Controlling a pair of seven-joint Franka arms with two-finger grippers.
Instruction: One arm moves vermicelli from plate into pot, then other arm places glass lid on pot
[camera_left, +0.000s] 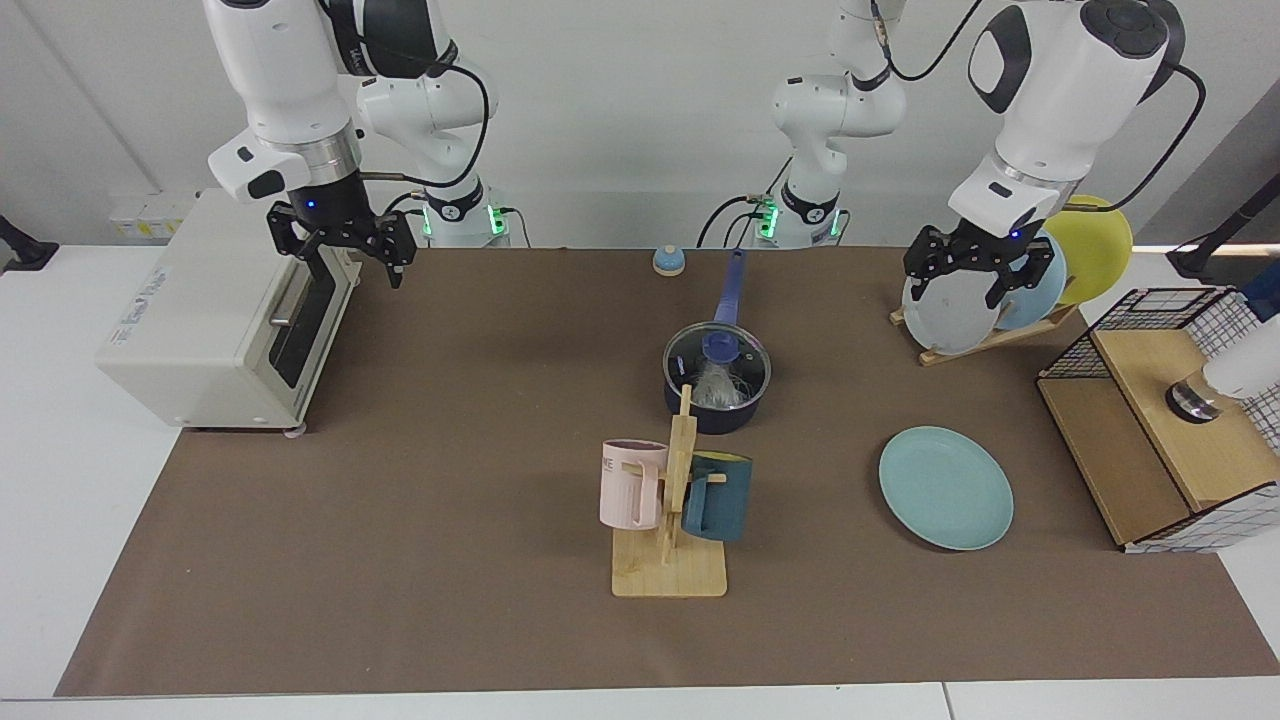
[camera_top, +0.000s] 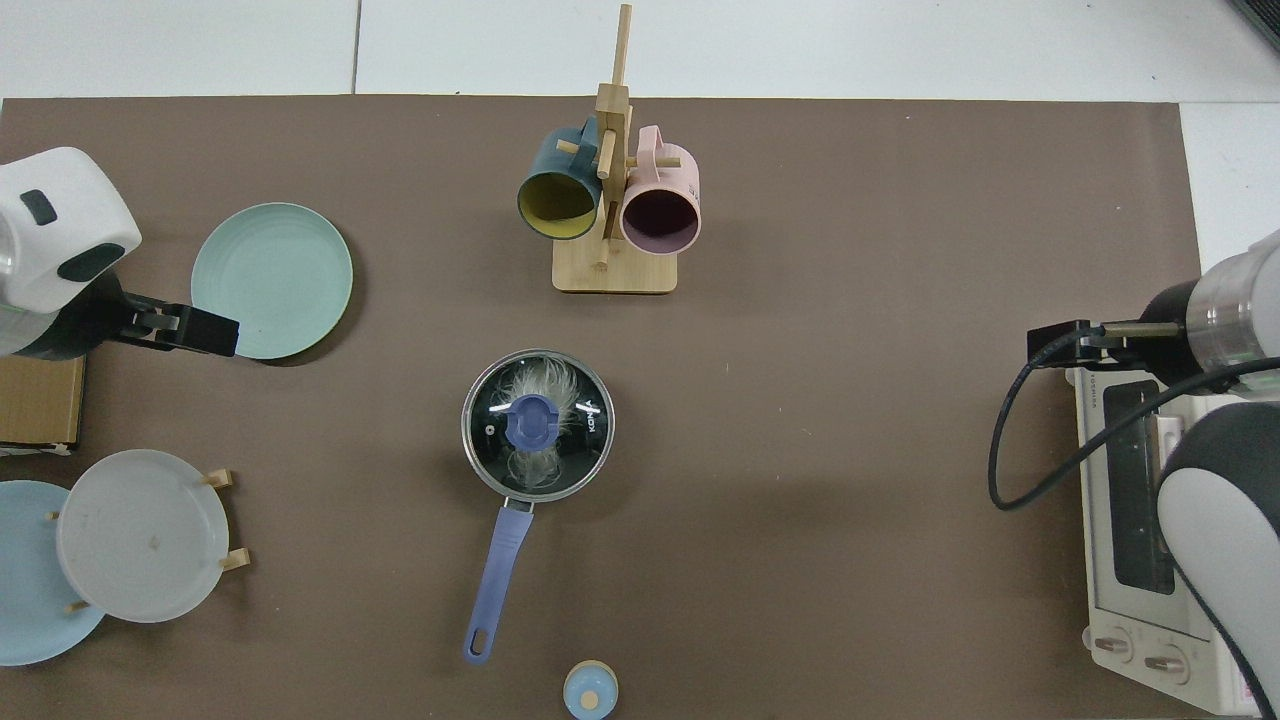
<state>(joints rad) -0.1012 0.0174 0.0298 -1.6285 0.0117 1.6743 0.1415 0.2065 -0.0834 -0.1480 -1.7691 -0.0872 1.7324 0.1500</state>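
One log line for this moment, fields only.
vermicelli: in pot | glass lid: on pot | plate: bare | right end effector: open, by toaster oven | left end effector: open, at plate rack

2 white robot arms (camera_left: 290, 60) (camera_left: 1050, 90), 4 round plates: teal (camera_left: 945, 487), grey (camera_left: 950, 312), light-blue (camera_left: 1030, 295), yellow (camera_left: 1095, 245); 2 mugs: pink (camera_left: 630, 485), dark teal (camera_left: 717, 497); 1 dark pot w/ glass lid (camera_left: 718, 372); 1 cream toaster oven (camera_left: 215, 305).

A plain white wall (camera_left: 620, 120) closes off the back, with a grey panel (camera_left: 1225, 170) at its far end. The white table (camera_left: 60, 500) carries a brown mat (camera_left: 420, 480) over most of its top; a seam (camera_top: 356, 45) splits the white surface. Even, soft light falls from above and casts faint shadows. A black clamp (camera_left: 20, 248) sits at one edge
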